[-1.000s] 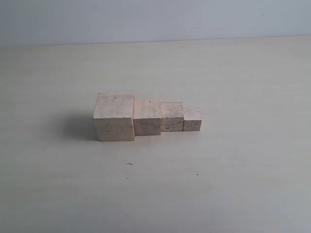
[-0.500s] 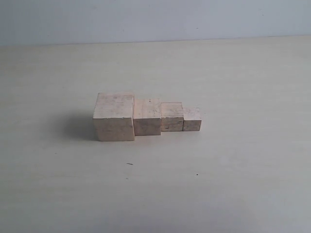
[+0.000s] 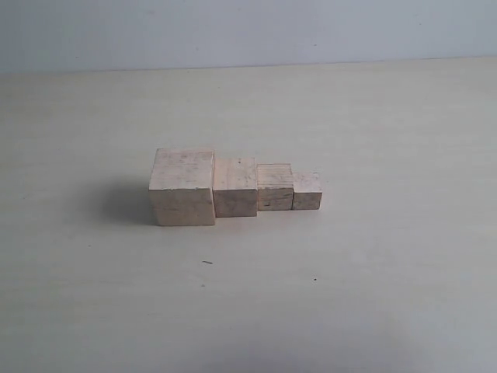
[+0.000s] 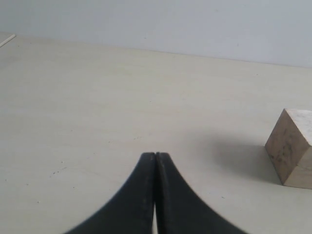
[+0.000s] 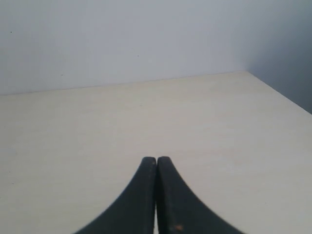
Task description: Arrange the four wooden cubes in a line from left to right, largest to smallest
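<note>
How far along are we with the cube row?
Looks done: largest cube, second cube, third cube and smallest cube sit side by side, descending left to right in the exterior view. Nothing in hand: both arms' jaws are shut and empty. Nothing appears left.

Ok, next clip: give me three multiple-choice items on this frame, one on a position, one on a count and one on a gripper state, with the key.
1. In the exterior view, where in the row is the largest cube?
A. left end
B. right end
C. second from right

2. How many wooden cubes stand on the table?
A. three
B. four
C. five

3. How are the left gripper and right gripper?
A. both shut, empty
B. both open
C. each shut on a cube

Answers:
1 A: sizes step down from it to the smallest cube at the right end.
2 B: four blocks side by side make the row.
3 A: each wrist view shows the jaws closed together with nothing between them.
</note>
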Available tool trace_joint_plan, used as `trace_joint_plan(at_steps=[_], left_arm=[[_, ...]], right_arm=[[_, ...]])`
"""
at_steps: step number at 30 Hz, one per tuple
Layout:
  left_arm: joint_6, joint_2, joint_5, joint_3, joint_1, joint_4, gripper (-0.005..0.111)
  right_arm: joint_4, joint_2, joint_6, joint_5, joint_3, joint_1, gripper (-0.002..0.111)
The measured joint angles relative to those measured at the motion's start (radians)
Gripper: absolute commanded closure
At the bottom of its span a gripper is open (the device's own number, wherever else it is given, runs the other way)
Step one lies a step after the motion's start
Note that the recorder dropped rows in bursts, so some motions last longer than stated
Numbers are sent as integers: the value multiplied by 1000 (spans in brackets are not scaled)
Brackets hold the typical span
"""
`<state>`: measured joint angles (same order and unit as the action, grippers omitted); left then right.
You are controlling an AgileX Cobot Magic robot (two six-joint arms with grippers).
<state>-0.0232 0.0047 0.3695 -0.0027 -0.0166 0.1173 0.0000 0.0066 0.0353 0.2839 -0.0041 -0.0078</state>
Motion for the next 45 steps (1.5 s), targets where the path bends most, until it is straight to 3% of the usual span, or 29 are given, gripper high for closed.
trace_joint_plan(at_steps=[45], left_arm=[[0,0,0,0,0,0,107]], right_arm=[[0,0,-27,57,0,0,108]])
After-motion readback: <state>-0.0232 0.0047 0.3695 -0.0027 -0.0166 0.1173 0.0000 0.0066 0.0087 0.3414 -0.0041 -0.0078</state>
